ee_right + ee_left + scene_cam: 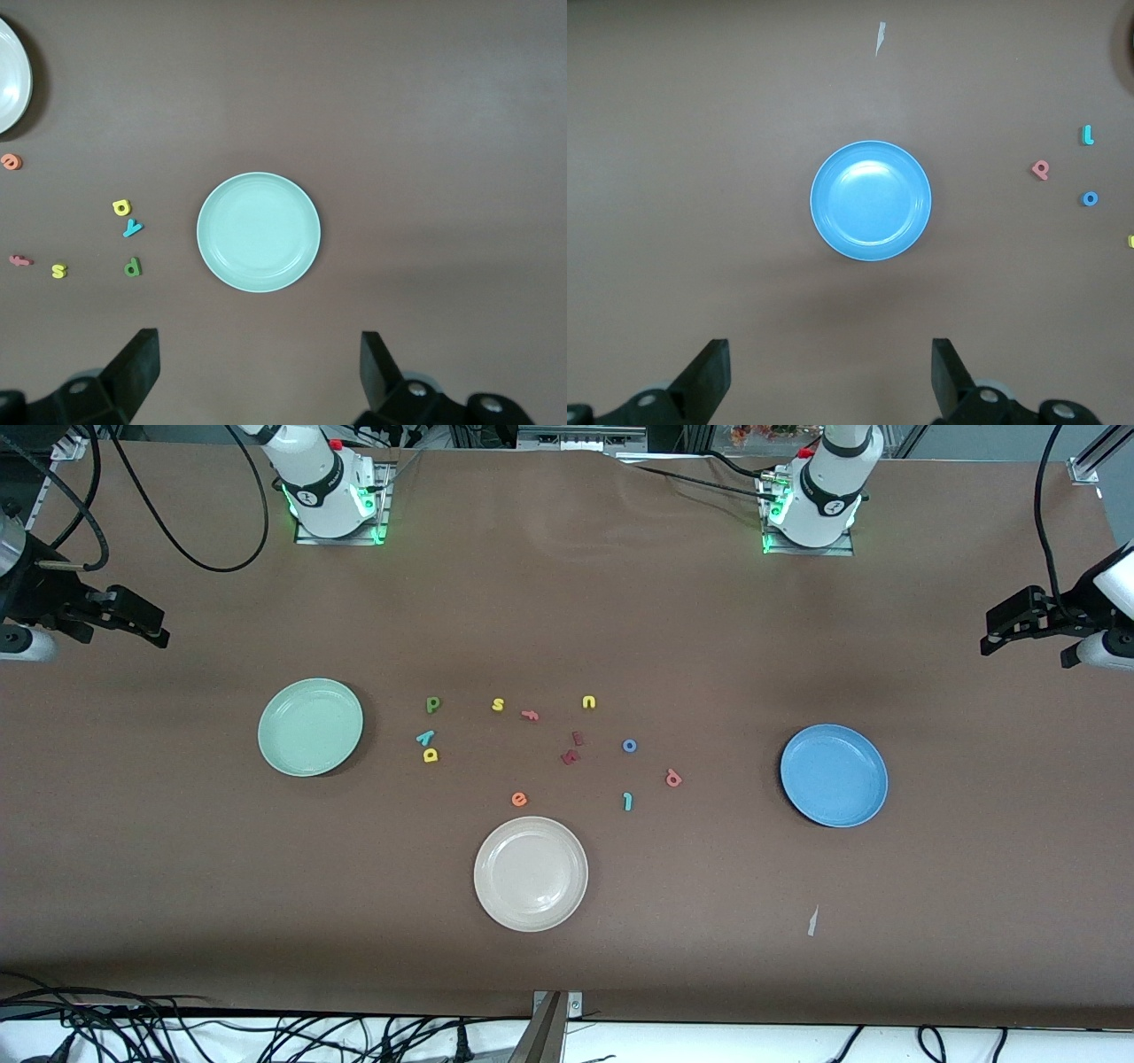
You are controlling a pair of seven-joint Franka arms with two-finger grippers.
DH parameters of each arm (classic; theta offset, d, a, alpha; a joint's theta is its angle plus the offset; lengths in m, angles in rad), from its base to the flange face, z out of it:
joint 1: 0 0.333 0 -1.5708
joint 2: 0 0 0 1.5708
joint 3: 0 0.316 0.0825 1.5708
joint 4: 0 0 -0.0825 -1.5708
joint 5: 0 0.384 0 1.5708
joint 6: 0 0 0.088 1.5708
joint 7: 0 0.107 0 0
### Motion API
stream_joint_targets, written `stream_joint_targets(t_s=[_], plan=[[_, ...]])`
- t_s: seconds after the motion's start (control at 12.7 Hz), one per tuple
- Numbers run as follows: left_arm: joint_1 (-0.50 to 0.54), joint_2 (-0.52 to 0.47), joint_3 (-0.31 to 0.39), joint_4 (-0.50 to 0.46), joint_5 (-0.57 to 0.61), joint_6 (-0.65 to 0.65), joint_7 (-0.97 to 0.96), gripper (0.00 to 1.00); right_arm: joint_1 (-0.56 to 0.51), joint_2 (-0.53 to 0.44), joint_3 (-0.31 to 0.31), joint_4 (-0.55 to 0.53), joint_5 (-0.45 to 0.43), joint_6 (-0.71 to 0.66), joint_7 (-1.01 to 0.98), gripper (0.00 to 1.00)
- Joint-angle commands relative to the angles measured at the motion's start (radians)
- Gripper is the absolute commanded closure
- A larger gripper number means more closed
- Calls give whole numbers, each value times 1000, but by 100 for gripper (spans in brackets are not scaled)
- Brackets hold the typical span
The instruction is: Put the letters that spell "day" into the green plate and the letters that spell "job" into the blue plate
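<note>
Nearest the front camera on my brown bench [177, 886] sits a smooth, round cream plate [531, 873], no part of my job, with an orange e [519, 799] just above its rim.

Farther up, the foam letters lie loose and flat, so I judge each needs a pinch from above. Toward my left arm's end are the teal hooked j [627, 802], the salmon b [673, 778] and the blue ring o [630, 746], near the glossy blue plate [834, 775] they belong in. Toward my right arm's end, beside the pale green plate [310, 726], lie the yellow a [431, 755], the teal y [426, 737] and the dark green d [432, 705]. Both plates are bare.

Between the groups sit two dark red letters [572, 749], a salmon f [530, 714], a yellow s [498, 705] and a yellow u [589, 702], all to be left.

My left pincer [831, 376] hangs wide and empty above the bench by the blue plate; my right pincer [260, 372] likewise by the green one.
</note>
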Motion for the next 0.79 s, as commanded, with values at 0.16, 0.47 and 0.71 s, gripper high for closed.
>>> stream_joint_targets(t_s=[0.16,0.47,0.71], plan=[[7,-19,-3,-13,-29,-11,32,0,2,1,0,15,-9,3,4,0],[5,-19,-3,-13,-29,-10,32,0,2,3,0,15,-12,1,4,0],[5,-17,-3,-13,-41,-11,32,0,2,1,2,15,-11,0,1,0]])
